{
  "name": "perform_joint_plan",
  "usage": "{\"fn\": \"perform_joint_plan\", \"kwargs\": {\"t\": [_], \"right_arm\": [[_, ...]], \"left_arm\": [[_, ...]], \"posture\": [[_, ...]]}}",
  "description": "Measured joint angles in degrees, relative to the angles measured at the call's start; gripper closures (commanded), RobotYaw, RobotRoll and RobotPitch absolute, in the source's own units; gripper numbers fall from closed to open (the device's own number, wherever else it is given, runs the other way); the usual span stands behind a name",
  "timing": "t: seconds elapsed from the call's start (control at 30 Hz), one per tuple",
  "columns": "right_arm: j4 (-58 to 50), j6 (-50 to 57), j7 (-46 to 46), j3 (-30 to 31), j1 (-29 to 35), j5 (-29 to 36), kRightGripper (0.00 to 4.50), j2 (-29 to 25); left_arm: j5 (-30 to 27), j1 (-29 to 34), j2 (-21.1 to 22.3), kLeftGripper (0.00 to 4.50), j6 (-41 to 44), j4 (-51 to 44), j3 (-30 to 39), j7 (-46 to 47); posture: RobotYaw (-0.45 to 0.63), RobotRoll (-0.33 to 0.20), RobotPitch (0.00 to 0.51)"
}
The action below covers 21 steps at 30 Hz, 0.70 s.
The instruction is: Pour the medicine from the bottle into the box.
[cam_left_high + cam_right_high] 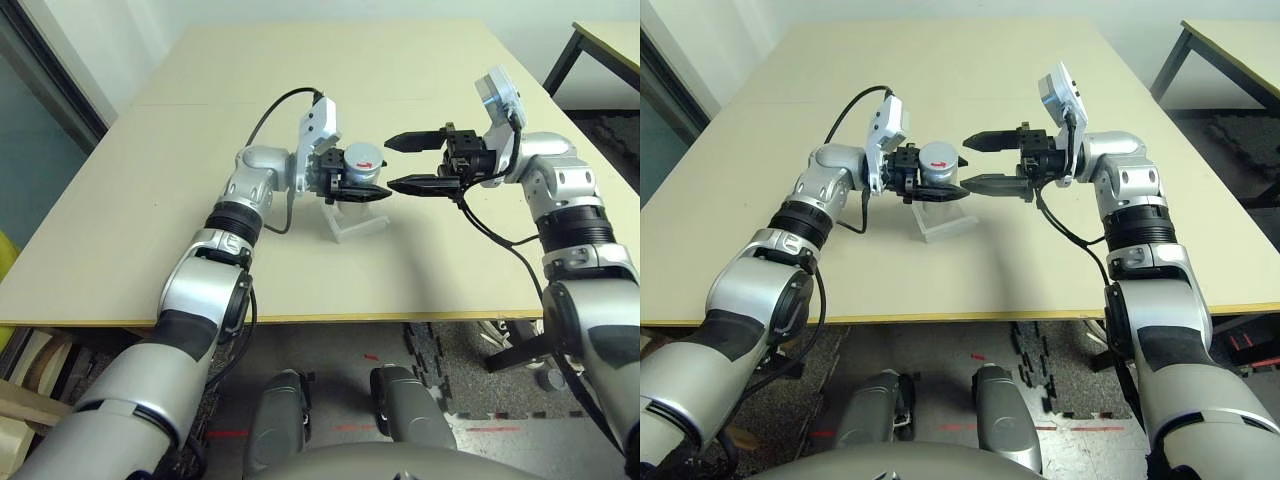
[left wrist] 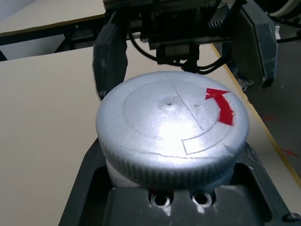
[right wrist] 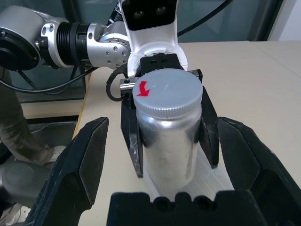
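Observation:
My left gripper point(image 1: 364, 176) is shut on the bottle point(image 1: 362, 159), a silver-grey cylinder held upright a little above the table. Its round grey cap point(image 2: 171, 127) carries a red arrow and faces up. That gripper is open, one black finger point(image 3: 77, 165) on each side of the cap, not touching it. The clear plastic box point(image 1: 356, 221) lies on the table directly under the bottle and the left gripper.
The beige table point(image 1: 150, 200) stretches wide to the left and far behind both arms. Its front edge runs some way in front of the box. A second table point(image 1: 600, 40) with black legs stands at the back right. A black cable point(image 1: 275, 110) loops over my left wrist.

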Motion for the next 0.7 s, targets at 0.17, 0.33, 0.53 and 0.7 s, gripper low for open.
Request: {"fn": "perform_joint_plan", "kwargs": {"t": [0.17,0.33,0.53,0.7], "right_arm": [[0.2,-0.3,-1.3,0.4,-0.2,0.0,0.0,2.1],[0.9,-1.2,-2.5,1.0,-1.1,-0.2,0.0,3.0],[2.5,-2.5,-3.4,1.4,-2.0,-0.2,0.0,3.9],[2.7,-3.2,-3.9,1.5,-2.0,-0.3,0.0,4.0]], "left_arm": [[0.1,0.0,-0.2,1.78,-0.1,0.0,-0.4,-0.1],[0.2,0.0,-0.2,1.78,-0.1,0.0,-0.6,-0.3],[0.2,0.1,-0.3,1.78,0.3,-0.1,-0.6,-0.3],[0.2,0.2,-0.4,1.78,0.5,-0.1,-0.6,-0.3]], "posture": [[-0.25,0.0,0.073],[-0.25,0.0,0.073],[-0.25,0.0,0.077],[-0.25,0.0,0.08]]}}
